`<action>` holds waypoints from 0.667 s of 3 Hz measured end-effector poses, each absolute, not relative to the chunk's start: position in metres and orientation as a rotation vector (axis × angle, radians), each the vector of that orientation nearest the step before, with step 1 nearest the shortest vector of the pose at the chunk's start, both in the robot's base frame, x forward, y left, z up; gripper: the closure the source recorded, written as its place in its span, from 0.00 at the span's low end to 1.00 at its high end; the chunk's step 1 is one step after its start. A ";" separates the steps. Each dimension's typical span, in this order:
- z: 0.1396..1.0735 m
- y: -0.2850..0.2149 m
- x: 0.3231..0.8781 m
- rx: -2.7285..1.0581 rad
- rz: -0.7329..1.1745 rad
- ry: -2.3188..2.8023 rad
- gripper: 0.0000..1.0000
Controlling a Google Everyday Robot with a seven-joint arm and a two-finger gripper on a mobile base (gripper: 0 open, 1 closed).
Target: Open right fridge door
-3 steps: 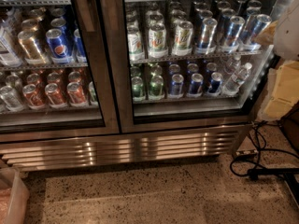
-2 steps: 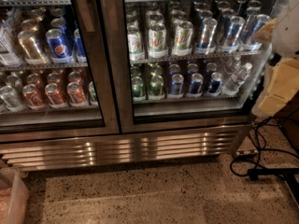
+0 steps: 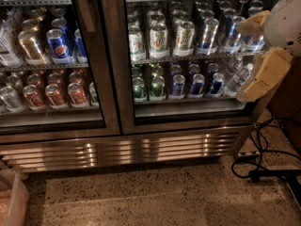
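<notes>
**Inspector A:** Position of the right fridge door (image 3: 188, 55)?

**Inspector B:** It fills the right half of the fridge front and is shut, level with the left door (image 3: 47, 55). Green, silver and blue cans (image 3: 160, 39) stand on the shelves behind its glass.

**Inspector A:** And the gripper (image 3: 261, 48)?

**Inspector B:** It is at the right edge of that door, level with the upper can shelf. Its two tan fingers (image 3: 268, 72) are spread wide, one above the other, with nothing held between them. Whether they touch the door cannot be told.

**Inspector A:** Other items?

**Inspector B:** A Pepsi can (image 3: 60, 46) and red cans (image 3: 56, 93) are behind the left door. A steel grille (image 3: 127, 149) runs along the fridge's bottom edge. Black cables (image 3: 254, 166) lie on the speckled floor (image 3: 164, 197) by the fridge's lower right corner.
</notes>
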State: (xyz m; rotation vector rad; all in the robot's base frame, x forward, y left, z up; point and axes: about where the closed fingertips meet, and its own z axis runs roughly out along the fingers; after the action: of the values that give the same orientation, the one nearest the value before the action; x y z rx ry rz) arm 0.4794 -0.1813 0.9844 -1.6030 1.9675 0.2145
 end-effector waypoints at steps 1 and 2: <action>0.984 -0.181 0.479 -1.603 0.213 1.968 0.00; 0.980 -0.165 0.495 -1.556 0.266 1.878 0.00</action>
State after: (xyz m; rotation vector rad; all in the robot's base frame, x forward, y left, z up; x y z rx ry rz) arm 0.4951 -0.1651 0.9799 -1.5559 1.8781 0.2658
